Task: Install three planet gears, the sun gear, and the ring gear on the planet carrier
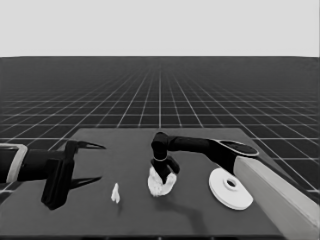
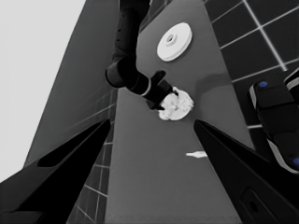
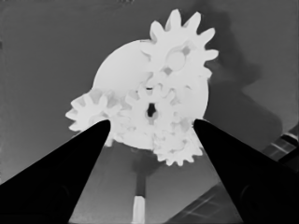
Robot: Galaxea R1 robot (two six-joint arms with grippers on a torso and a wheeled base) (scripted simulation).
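Note:
The smaller round part [image 1: 161, 186] lies at the table's middle, also seen in the right wrist view [image 3: 119, 70]. On it sit three planet gears [image 3: 180, 51] [image 3: 88, 112] [image 3: 177, 147] around a centre gear [image 3: 152, 109]. My right gripper [image 1: 165, 172] hovers right over this stack, fingers [image 3: 74, 163] open and spread to either side of it, holding nothing. The larger round part [image 1: 230, 188] lies flat on the table to the right of the stack. My left gripper [image 1: 100, 162] waits open over the table's left end.
A thin white piece [image 1: 115, 193] lies between the left gripper and the stack, near the front edge. The right arm's pale grey part [image 1: 280, 195] fills the lower right corner. Dark machinery with blue lights [image 2: 275, 116] stands past the table's edge.

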